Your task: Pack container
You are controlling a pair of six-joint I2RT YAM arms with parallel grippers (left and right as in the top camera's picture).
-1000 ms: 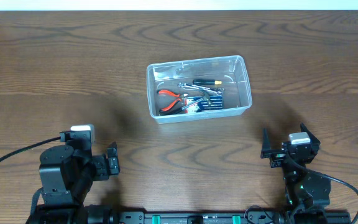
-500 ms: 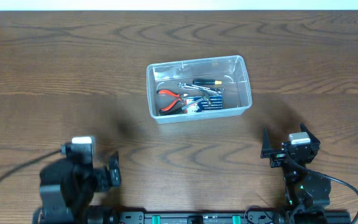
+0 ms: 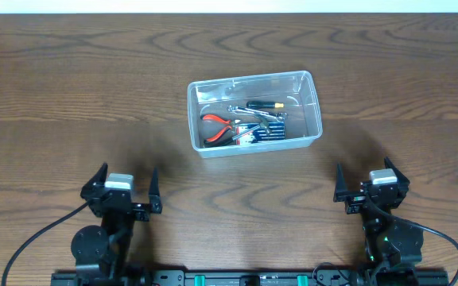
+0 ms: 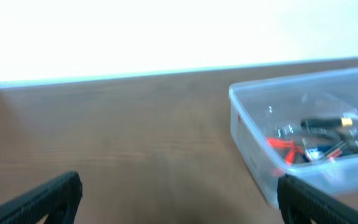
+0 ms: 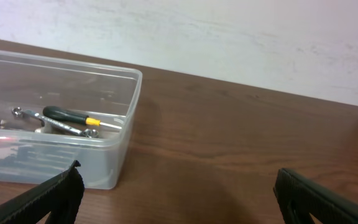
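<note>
The clear plastic container point(image 3: 317, 107) sits on the wooden table at centre, a little toward the far side. It holds red-handled pliers point(image 3: 215, 129), a black and yellow screwdriver point(image 3: 265, 105), a wrench and other small tools. It also shows in the left wrist view point(image 4: 248, 138) and the right wrist view point(image 5: 118, 157). My left gripper point(image 3: 123, 189) is open and empty near the front edge at left. My right gripper point(image 3: 370, 185) is open and empty near the front edge at right. Both are well short of the container.
A wooden table point(image 3: 70, 87) carries everything. A pale wall point(image 5: 229, 37) runs behind its far edge. Black cables trail from both arm bases at the front.
My left arm has swung round and is still moving, its open gripper now pointing toward the far side. The right arm and the container have not moved.
</note>
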